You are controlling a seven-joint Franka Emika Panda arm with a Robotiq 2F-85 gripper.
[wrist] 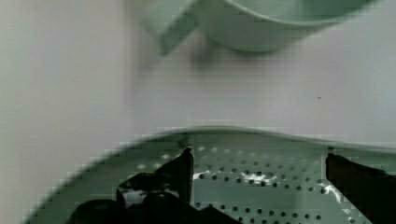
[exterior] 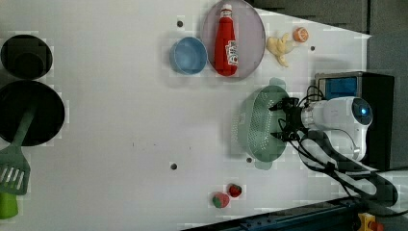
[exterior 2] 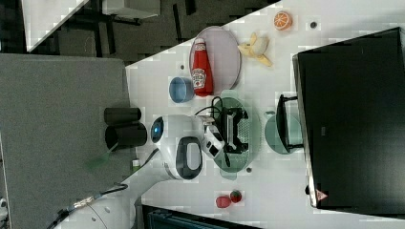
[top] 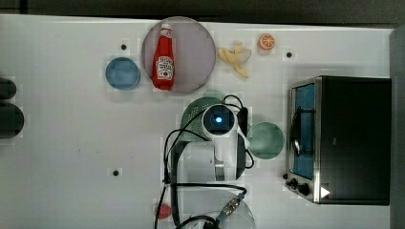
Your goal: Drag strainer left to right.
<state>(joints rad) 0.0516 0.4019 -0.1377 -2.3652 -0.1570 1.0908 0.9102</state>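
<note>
The pale mint-green strainer lies near the table's middle, partly under my arm in the top view. In the left view the strainer has my gripper over its right-hand part, fingers spread wide. The right view shows the gripper open above the strainer. In the wrist view both black fingertips reach into the perforated bowl of the strainer, just inside its rim, gripping nothing. The teal mug stands just beyond that rim.
A teal mug sits between the strainer and the toaster oven. A grey plate bears a ketchup bottle, beside a blue bowl, a banana and an orange slice. Black pans line the left view's left.
</note>
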